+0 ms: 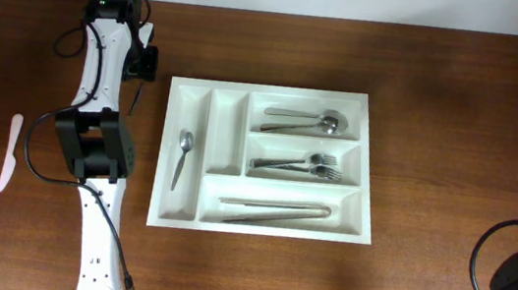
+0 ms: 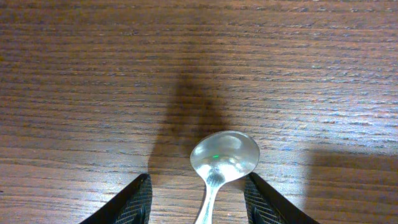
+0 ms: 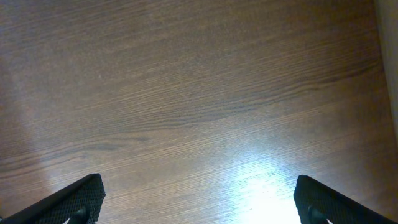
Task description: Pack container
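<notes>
Container (image 1: 226, 131) sits on the surface (image 1: 438, 137), holding cutlery (image 1: 306, 123). My left end effector (image 2: 198, 194) straddles a loose spoon (image 2: 224, 155) near its corner, jaws apart, not gripping; next I should pinch the handle (image 2: 208, 208) and lift. Right end effector (image 3: 199, 193) stands open.

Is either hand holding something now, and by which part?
Nothing seems gripped. The left hand straddles a metal spoon just below its bowl, fingers on both sides but apart from it. The right hand is open and empty.
</notes>
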Tool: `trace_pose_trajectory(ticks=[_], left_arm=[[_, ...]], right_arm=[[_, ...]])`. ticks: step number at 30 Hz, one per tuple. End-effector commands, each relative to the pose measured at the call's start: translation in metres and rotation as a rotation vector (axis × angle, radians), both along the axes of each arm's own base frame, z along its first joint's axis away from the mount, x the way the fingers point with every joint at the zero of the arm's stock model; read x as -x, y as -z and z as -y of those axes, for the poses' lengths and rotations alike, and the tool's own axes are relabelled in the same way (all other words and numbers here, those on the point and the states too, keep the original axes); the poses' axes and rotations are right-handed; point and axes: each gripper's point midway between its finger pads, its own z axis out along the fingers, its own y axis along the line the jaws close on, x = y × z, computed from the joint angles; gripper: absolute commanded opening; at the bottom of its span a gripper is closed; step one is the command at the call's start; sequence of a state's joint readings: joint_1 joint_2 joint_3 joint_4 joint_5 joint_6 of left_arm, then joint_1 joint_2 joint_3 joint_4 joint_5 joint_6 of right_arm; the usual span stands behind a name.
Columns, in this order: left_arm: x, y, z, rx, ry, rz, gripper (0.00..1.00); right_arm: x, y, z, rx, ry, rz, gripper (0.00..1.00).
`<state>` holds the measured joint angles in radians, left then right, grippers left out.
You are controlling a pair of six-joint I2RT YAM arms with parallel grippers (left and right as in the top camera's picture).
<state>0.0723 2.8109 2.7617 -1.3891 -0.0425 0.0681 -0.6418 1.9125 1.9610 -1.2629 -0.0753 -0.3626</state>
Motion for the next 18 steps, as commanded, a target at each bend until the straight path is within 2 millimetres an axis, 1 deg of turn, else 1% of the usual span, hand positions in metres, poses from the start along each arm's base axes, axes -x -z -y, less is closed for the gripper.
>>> trace_pose_trajectory(ticks=[1,4,8,12,13,15,18], left_arm=[[0.0064,0.0232,-0.0067,-0.032,0.01,-0.049,0.5],[0.0059,0.0231,-0.0067,-0.032,0.01,-0.047,0.41],[0.0029,0.0228,-0.0069,-0.033,0.01,-0.034,0.41],[0.0006,0.0226,-0.007,-0.034,0.01,-0.025,0.32],[-0.0002,0.0225,-0.0071,-0.034,0.009,-0.022,0.32],[-0.0013,0.0224,-0.0071,-0.034,0.009,-0.017,0.24],[-0.0029,0.0222,-0.0073,-0.035,0.009,-0.011,0.2]], right_arm=[[0.0018,-0.0007,0.0025,0.0,0.014,0.002,0.99],[0.0019,-0.0007,0.0025,0.0,0.014,0.002,0.99],[0.0019,-0.0007,0.0025,0.0,0.014,0.002,0.99],[0.0019,-0.0007,0.0025,0.0,0.014,0.002,0.99],[0.0019,-0.0007,0.0025,0.0,0.014,0.002,0.99],[0.0019,-0.0007,0.0025,0.0,0.014,0.002,0.99],[0.0019,-0.0007,0.0025,0.0,0.014,0.002,0.99]])
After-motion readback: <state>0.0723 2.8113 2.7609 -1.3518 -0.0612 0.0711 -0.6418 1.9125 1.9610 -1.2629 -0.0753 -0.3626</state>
